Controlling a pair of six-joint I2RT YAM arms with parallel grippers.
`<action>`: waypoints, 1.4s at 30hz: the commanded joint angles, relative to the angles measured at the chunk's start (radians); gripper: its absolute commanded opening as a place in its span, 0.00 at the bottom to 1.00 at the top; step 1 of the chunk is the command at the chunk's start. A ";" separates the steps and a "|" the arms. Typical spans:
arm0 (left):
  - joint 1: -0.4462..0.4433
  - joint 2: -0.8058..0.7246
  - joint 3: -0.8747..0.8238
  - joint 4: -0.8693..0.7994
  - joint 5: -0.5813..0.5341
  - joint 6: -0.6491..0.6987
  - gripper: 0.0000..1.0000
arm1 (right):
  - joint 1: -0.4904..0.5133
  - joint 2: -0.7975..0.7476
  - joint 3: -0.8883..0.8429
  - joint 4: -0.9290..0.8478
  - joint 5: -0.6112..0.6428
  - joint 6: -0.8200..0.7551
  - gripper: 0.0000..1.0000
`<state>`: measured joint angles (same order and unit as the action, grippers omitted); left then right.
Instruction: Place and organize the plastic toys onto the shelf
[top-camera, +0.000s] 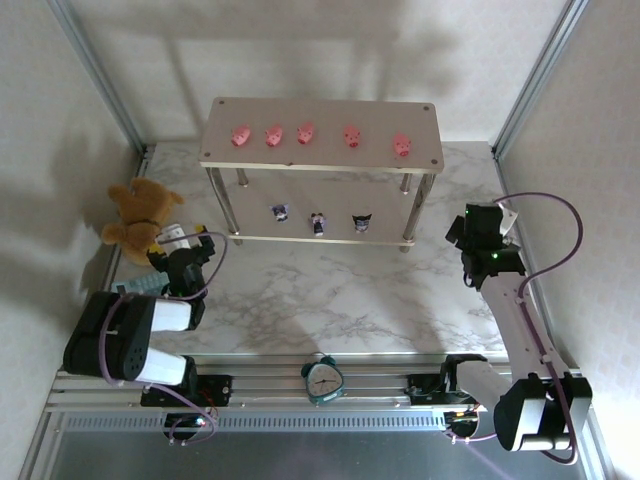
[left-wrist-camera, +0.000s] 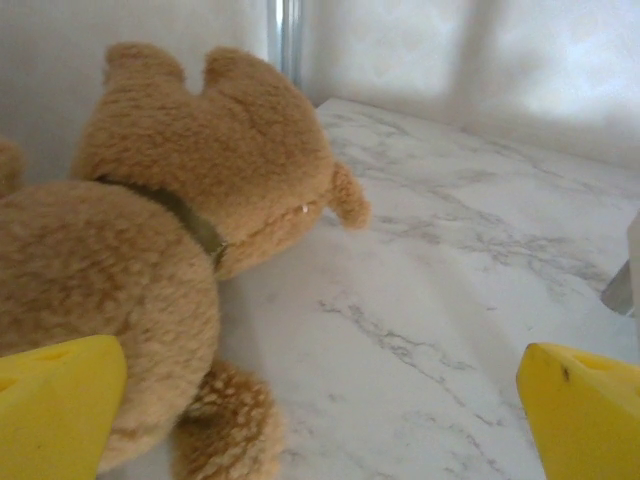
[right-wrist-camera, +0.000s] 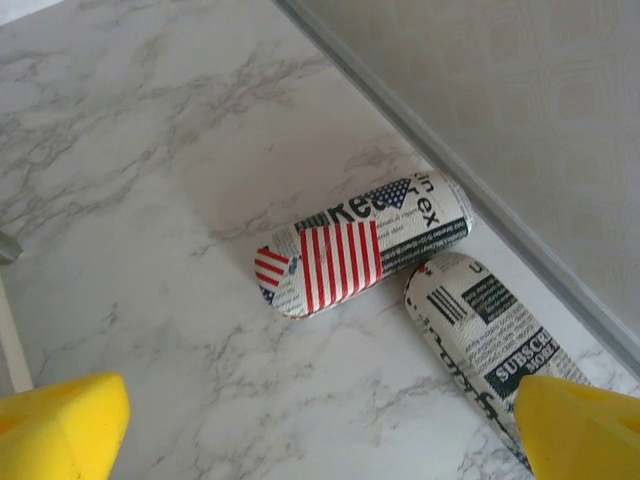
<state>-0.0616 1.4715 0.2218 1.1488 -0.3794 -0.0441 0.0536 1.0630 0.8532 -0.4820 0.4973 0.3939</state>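
The shelf (top-camera: 325, 155) stands at the back middle of the marble table. Several pink pig toys (top-camera: 306, 132) sit in a row on its top board. Three purple-and-white figurines (top-camera: 317, 222) stand side by side on the lower board. My left gripper (top-camera: 185, 248) is at the left, well off the shelf; its yellow fingers (left-wrist-camera: 55, 405) are spread wide over bare marble, open and holding nothing. At the right, beyond the shelf's end, my right gripper (top-camera: 480, 228) is also open and empty, its fingers (right-wrist-camera: 60, 425) far apart.
A brown teddy bear (left-wrist-camera: 150, 230) lies just left of the left gripper, almost touching its left finger. Two newspaper-print cases (right-wrist-camera: 365, 245) (right-wrist-camera: 480, 340) lie under the right gripper beside the wall rail. A teal alarm clock (top-camera: 323, 379) stands at the near edge.
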 joint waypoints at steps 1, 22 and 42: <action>0.020 0.018 0.018 0.098 0.095 0.023 0.99 | -0.009 0.041 -0.031 0.088 0.061 -0.027 0.99; 0.038 0.072 -0.050 0.260 0.171 0.024 0.99 | -0.005 0.190 -0.609 1.341 -0.174 -0.260 0.99; 0.048 0.071 -0.036 0.235 0.175 0.014 1.00 | 0.068 0.495 -0.488 1.409 -0.174 -0.353 0.99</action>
<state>-0.0242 1.5402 0.1749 1.3708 -0.2264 -0.0257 0.1093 1.5486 0.3508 0.8944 0.3187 0.0593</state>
